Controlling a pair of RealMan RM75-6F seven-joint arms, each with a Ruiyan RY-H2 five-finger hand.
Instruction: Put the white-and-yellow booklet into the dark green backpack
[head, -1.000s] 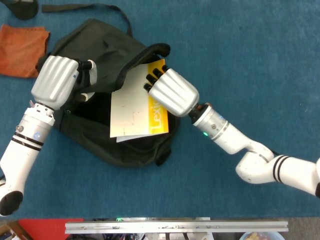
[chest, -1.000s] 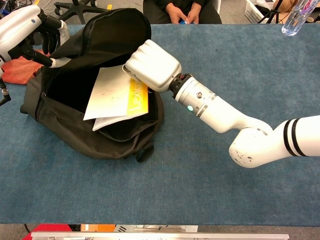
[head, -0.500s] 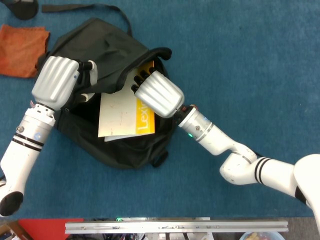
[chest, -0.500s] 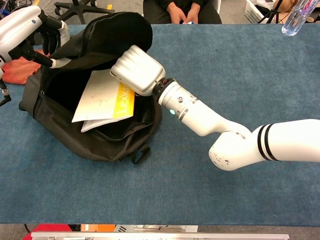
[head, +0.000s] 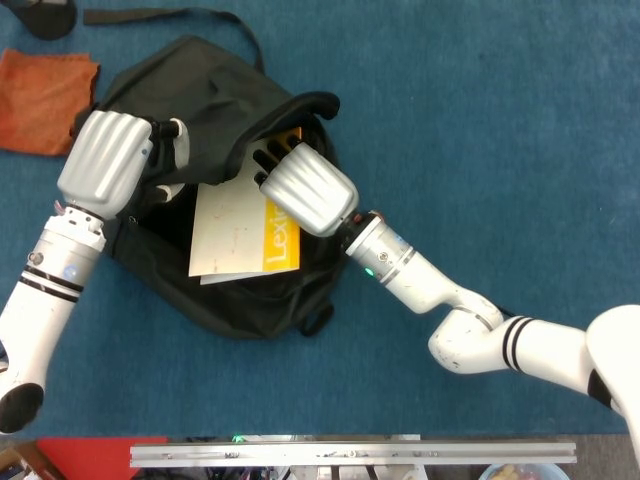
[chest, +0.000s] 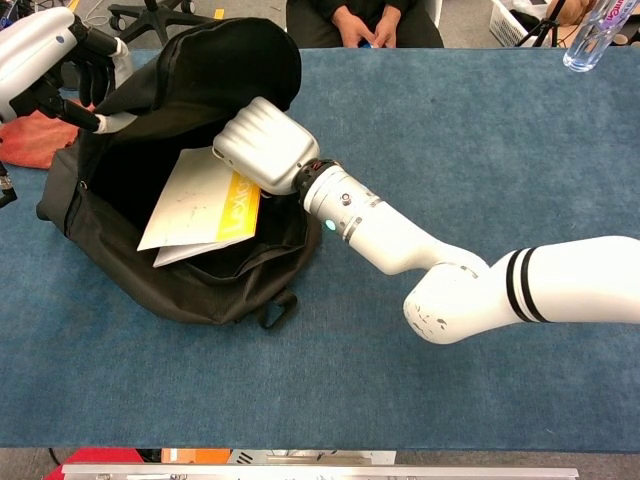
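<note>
The right robot hand (head: 308, 188) reaches from the right across the blue tabletop (head: 480, 120), its arm stretched low and its knuckles up, gripping the far right edge of the white-and-yellow booklet (head: 243, 232). The booklet lies tilted in the open mouth of the dark green backpack (head: 210, 120), partly under the bag's raised flap. At the left, the left robot hand (head: 105, 163) sits with its back upward at the backpack's left side, fingers closed on the edge of the opening and holding it wide. An orange cloth (head: 45, 100) lies on the tabletop at the far left, beside the backpack.
</note>
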